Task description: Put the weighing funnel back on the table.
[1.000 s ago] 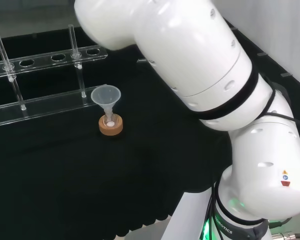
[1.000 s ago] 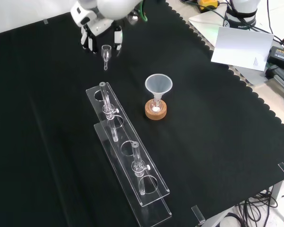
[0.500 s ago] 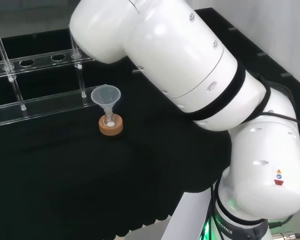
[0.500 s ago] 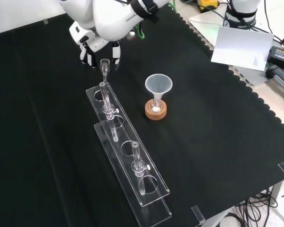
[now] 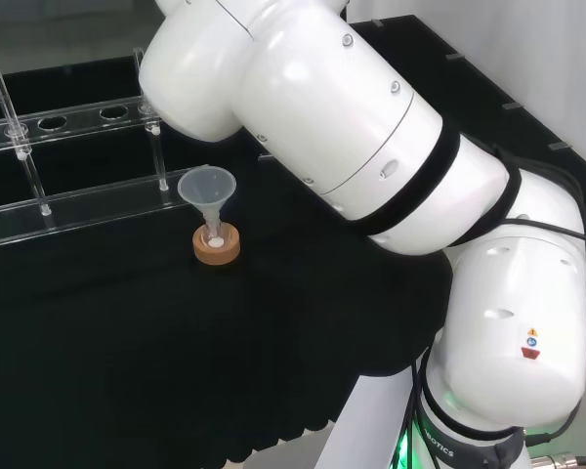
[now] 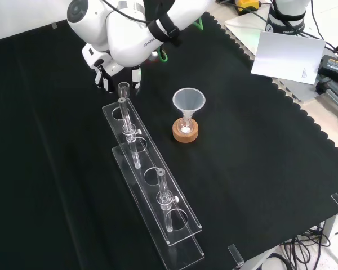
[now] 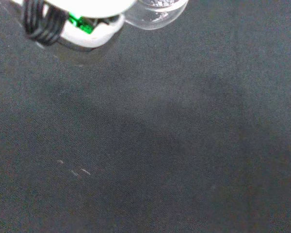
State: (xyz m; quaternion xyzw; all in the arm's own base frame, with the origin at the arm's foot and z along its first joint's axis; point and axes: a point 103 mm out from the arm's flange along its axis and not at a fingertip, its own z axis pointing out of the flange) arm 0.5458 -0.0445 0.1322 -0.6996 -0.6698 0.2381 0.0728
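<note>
One second's worth of travel, read off the front view: brings the weighing funnel (image 6: 123,88) down the picture from open cloth (image 6: 56,169) near the bench's far edge to just above the top end of the clear tube rack (image 6: 146,149). Swings the arm's big white links (image 5: 371,147) further across the head view with it. Holds the piece mouth up and stem down, pinched between dark fingers (image 6: 136,75) of the hand (image 6: 104,70), curled in on either side. Keeps it, by the look of things, off the cloth. Lines the stem's tip up, in the front view, with the upright tube (image 6: 124,115) at that end of the rack; cannot tell whether touching or merely passing in front. Shows bare black cloth under the palm in the wrist view, with the weighing funnel's clear rim close against the hand. Leaves the funnel (image 5: 207,188) standing in its flask on the cork ring (image 5: 217,246), well apart. Reads as the carry toward a set-down, not the set-down itself. Needs yet to lower and open the fingers. Calls for care around the rack, to avoid knocking that tube with stem or finger.
</note>
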